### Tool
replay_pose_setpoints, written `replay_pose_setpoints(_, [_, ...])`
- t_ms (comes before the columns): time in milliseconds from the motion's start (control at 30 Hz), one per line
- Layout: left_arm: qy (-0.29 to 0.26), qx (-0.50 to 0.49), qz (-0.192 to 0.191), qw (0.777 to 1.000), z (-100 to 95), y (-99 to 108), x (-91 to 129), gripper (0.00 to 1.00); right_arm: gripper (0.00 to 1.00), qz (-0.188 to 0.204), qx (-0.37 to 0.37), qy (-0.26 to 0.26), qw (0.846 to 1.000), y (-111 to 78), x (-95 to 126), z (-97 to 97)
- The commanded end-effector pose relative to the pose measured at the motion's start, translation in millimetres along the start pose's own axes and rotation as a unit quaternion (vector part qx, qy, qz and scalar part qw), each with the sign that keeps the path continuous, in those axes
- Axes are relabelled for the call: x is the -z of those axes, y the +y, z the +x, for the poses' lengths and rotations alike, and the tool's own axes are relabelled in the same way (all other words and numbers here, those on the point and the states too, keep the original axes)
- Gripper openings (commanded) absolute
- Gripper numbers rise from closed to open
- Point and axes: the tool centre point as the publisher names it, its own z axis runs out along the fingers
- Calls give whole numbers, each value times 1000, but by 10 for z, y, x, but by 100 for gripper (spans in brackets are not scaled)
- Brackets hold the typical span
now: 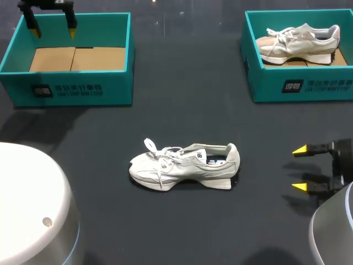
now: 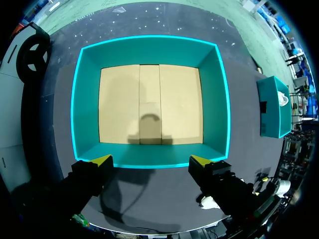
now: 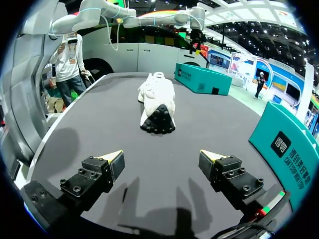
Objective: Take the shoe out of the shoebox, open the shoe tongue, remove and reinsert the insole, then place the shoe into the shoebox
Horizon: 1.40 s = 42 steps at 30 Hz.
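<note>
Out on the middle of the black table [image 1: 182, 110] sits the pale grey shoe [image 1: 185, 165], upright on its sole, toe pointing toward the robot's left side and heel toward its right, laces flopped loose over the front. It's well apart from both boxes. Over at the far left corner the left gripper [image 1: 53, 30] hangs above the teal shoebox [image 1: 71, 91], fingers spread wide and gripping nothing; from its wrist camera you look straight down onto the box's tan cardboard floor. The right gripper [image 1: 300, 168] is down low near the right edge of the table, also spread apart and holding nothing. It's lined up with the shoe's heel, so its camera gets the dark tread at the back of the sole head-on. Far right corner has a second teal box [image 1: 298, 88] with another light shoe [image 1: 298, 43] lying in it, toe to the left too.
</note>
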Motion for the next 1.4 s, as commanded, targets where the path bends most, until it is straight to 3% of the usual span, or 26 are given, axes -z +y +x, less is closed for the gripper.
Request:
replay_pose_setpoints(33, [0,0,0,1000,0,4,-1,100,100,1,-3,1,1000,14,-70,-2])
replay_pose_setpoints(300, [0,0,0,1000,0,4,-1,100,100,-16,-24,11,1000,33,-310,-25])
replay_pose_setpoints(733, [0,0,0,1000,0,4,-1,100,100,-16,-24,11,1000,33,-310,-25])
replay_pose_setpoints(967, [0,0,0,1000,0,4,-1,100,100,-7,-70,-17,997,112,-590,-32])
replay_pose_setpoints(1400, [0,0,0,1000,0,4,-1,100,100,-11,-89,-10,996,173,-945,-77])
